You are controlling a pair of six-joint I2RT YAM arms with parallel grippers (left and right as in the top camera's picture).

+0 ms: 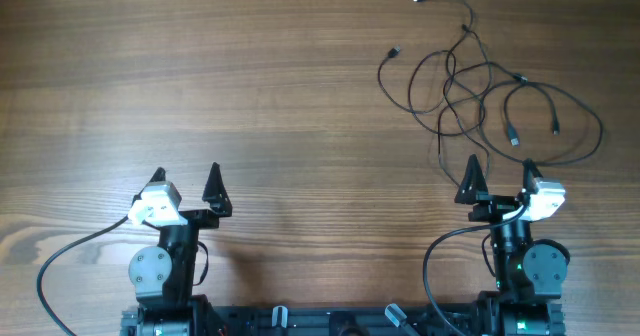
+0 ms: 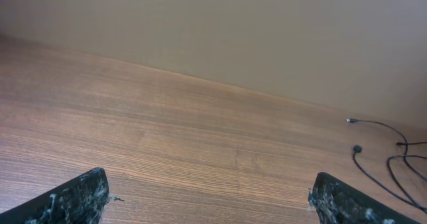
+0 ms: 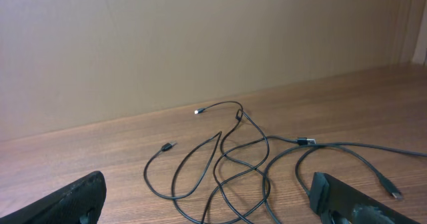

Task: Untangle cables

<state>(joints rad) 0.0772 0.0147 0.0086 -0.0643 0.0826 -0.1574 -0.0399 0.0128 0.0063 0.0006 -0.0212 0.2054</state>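
Thin black cables (image 1: 478,84) with small plug ends lie in loose, overlapping loops on the brown wood-grain tabletop (image 1: 250,86), toward its far right corner. Both arms sit folded at the near edge, pointing toward the far edge. The left gripper (image 1: 186,176), fingers spread and empty, is well apart from the cables. The right gripper (image 1: 501,168), fingers likewise spread, sits just short of the nearest loops, holding nothing
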